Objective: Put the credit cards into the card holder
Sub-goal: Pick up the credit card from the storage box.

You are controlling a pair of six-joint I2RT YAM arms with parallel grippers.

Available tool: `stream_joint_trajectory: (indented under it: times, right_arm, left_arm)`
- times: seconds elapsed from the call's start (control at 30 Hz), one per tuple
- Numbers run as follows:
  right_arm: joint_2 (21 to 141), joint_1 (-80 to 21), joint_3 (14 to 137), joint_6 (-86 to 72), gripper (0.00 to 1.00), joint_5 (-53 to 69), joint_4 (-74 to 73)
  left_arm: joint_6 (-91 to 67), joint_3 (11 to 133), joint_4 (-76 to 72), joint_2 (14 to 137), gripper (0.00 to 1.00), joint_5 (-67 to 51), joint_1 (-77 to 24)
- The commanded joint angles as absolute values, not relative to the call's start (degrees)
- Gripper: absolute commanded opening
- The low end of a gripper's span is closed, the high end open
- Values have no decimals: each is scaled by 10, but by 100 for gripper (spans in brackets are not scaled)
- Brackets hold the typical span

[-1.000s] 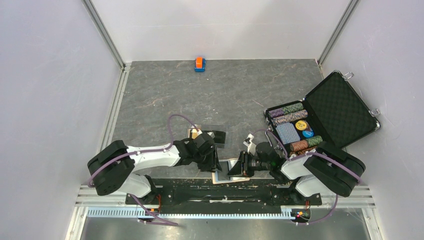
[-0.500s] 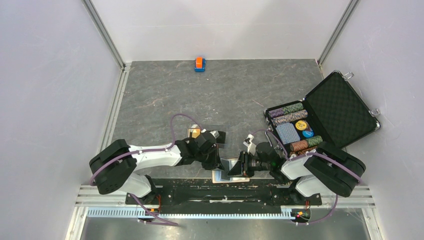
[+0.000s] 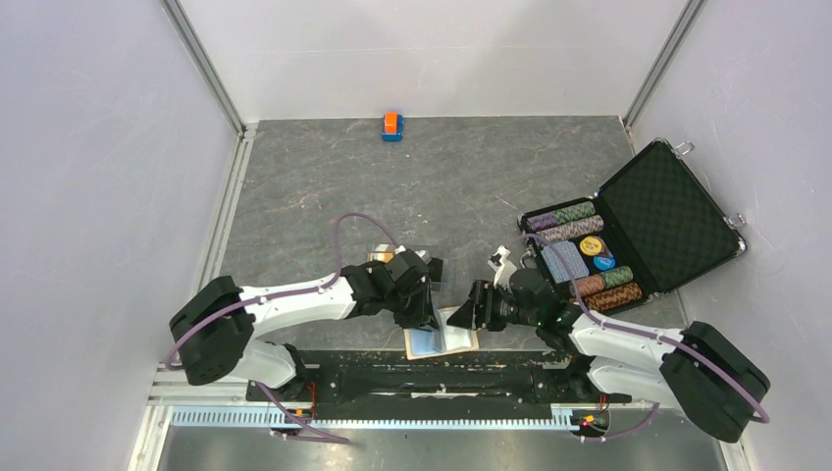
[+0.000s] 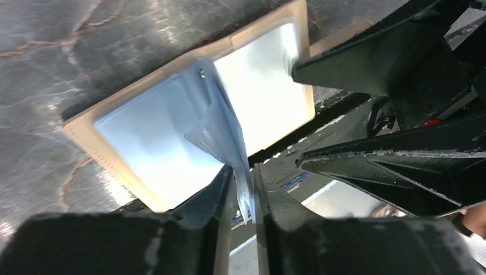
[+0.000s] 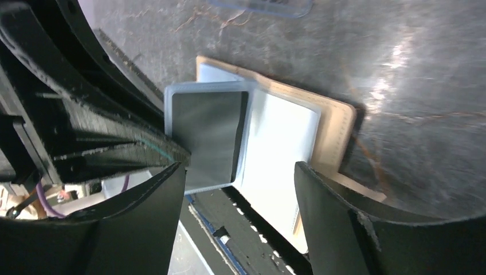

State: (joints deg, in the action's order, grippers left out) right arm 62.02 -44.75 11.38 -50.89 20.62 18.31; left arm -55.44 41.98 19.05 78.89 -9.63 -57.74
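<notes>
The left fingers (image 4: 203, 209) are being pressed together on a clear plastic leaf (image 4: 220, 129) of the card holder (image 4: 266, 86), which is being held open like a book at the bottom centre of the top view, on the near edge of the counter (image 3: 442, 186). The right fingers (image 5: 338, 217) are being held spread and empty, one to either side of the open holder in the wrist view and just right of it from above. A dark card (image 5: 209, 132) seems to be seated in the lifted leaf. The holder's long axis is running left to right between the two arms. The loose credit cards (image 3: 385, 257) are lying just above the left wrist, so the free right fingers are judged the farther pair from them.
</notes>
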Motion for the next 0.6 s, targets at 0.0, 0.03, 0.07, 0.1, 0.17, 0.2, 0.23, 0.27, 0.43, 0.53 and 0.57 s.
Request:
stream_joint_trajectory:
  times: [0.0, 0.03, 0.07, 0.1, 0.17, 0.2, 0.23, 0.27, 0.43, 0.53, 0.57]
  right_arm:
    - [592, -418, 133, -478, 73, 174, 120]
    - [585, -408, 134, -475, 73, 175, 113]
    - [578, -398, 134, -473, 74, 176, 107]
    - [572, -386, 135, -469, 74, 179, 100]
    - [564, -362, 139, -459, 74, 184, 86]
    - [561, -350, 142, -454, 75, 187, 78]
    - [560, -342, 146, -447, 76, 191, 71]
    - [559, -333, 151, -443, 76, 192, 66]
    - [573, -311, 179, -424, 80, 199, 45]
    - [583, -304, 186, -416, 81, 194, 31]
    - [584, -300, 185, -415, 81, 192, 27]
  left_arm:
    - [-539, 452, 139, 838, 28, -151, -578]
    - [-539, 459, 129, 853, 29, -159, -579]
    - [-539, 465, 120, 865, 29, -170, -579]
    - [-537, 473, 113, 876, 30, -179, -580]
    - [-535, 485, 103, 898, 31, -195, -580]
    - [-532, 492, 98, 912, 31, -203, -580]
    - [-530, 500, 94, 926, 32, -212, -580]
    - [-528, 507, 90, 936, 33, -221, -580]
    - [-518, 556, 92, 969, 38, -244, -583]
    - [-503, 591, 132, 974, 40, -239, -583]
    - [-494, 605, 151, 975, 42, -236, -583]
